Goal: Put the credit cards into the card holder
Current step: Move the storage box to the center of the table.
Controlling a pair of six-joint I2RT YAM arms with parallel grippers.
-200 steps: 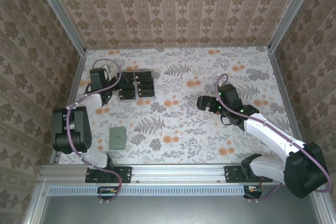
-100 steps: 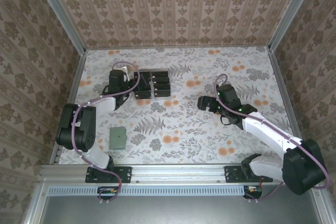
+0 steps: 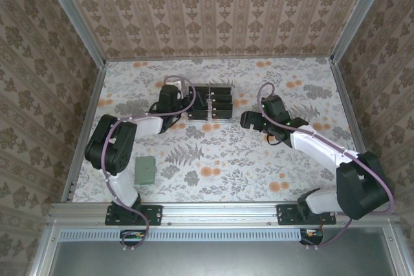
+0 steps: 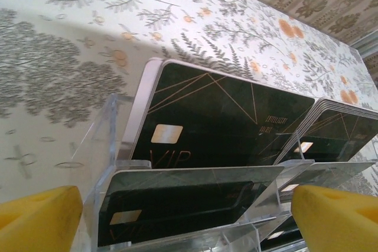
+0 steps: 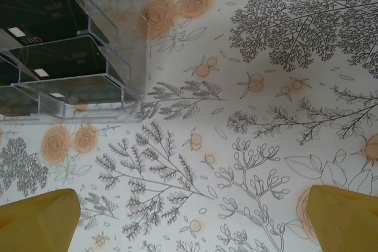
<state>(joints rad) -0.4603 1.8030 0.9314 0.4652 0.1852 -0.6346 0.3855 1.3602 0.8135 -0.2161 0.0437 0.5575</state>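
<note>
Top external view is showing the cards (image 3: 221, 105) standing in a clear tray (image 3: 209, 97) toward the middle of the desk's (image 3: 259, 172) far edge. The holder (image 3: 145, 170) is lying flat near the desk's near left corner, well apart from them. The left pincer (image 3: 189, 103) is hovering at the tray's left side, its fingers spread wide and pinching nothing.

Seen from the left wrist, the front card is lying straight ahead, leaning back in its slot. Its long axis is running across from one yellow fingertip (image 4: 38, 216) toward the other, with clear plastic walls just in front.

The right pincer (image 3: 248, 119) is also spread and empty, sitting just beside the tray's near right corner. From its wrist the tray is lying up and to the left, off its line.

So the left arm is looking nearer to both cards and holder. Its grasp will probably be turning on catching a card's exposed top edge without snagging the tray.
</note>
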